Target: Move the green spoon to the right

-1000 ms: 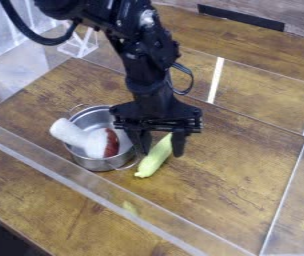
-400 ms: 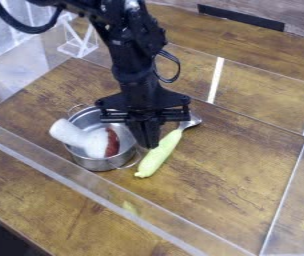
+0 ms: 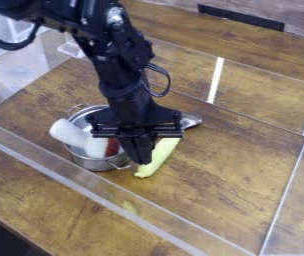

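Looking from the near edge, I see the clear acrylic wall [image 3: 182, 243] of the enclosure running across the front, with bare wooden tabletop [image 3: 235, 190] behind it and a small pale yellow-green reflection of the spoon's handle in that wall. Further in, the green spoon [image 3: 156, 157] lies flat on the table, its thick yellow-green handle pointing toward the near edge and slightly left, its shiny metal bowl at the far end, up and to the right, partly hidden by the arm. My gripper [image 3: 140, 155] points steeply down beside the lower part of that handle, and the black fingers are drawn together; I read them as closed. I cannot tell from this view whether they are actually pinching the handle or only standing against its left side.

Just left of the gripper sits the round steel pot [image 3: 81, 153], close beside the spoon. Inside it lies the white roll [image 3: 75, 133], leaning toward the left rim, with its red patch [image 3: 111, 146] next to the gripper.

Beyond that, the black arm [image 3: 108, 55] rises up and to the left, out of the top corner. Far right, an upright clear panel [image 3: 218, 80] stands on the table.
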Robot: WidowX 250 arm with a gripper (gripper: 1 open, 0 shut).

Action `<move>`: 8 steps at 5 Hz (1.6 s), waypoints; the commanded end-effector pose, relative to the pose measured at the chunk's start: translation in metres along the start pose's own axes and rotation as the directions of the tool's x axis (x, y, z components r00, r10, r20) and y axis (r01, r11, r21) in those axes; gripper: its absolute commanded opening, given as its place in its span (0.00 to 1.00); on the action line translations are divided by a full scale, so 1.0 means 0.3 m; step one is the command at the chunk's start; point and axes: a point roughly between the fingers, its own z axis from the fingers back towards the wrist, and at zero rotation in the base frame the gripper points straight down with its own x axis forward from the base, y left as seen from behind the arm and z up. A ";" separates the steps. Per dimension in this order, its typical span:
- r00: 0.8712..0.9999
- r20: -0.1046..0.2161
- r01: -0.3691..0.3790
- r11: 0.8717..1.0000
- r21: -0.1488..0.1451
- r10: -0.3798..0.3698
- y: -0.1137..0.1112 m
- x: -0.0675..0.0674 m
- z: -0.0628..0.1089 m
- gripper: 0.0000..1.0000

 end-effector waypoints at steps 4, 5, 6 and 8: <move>0.999 0.044 0.034 0.997 -0.066 -0.031 -0.167 0.086 0.060 0.00; 0.998 0.039 0.049 0.996 -0.075 -0.046 -0.210 0.090 0.060 0.00; 0.997 0.036 0.066 0.995 -0.076 -0.064 -0.254 0.094 0.051 1.00; 0.993 0.022 0.120 0.991 -0.065 -0.119 -0.303 0.066 0.074 1.00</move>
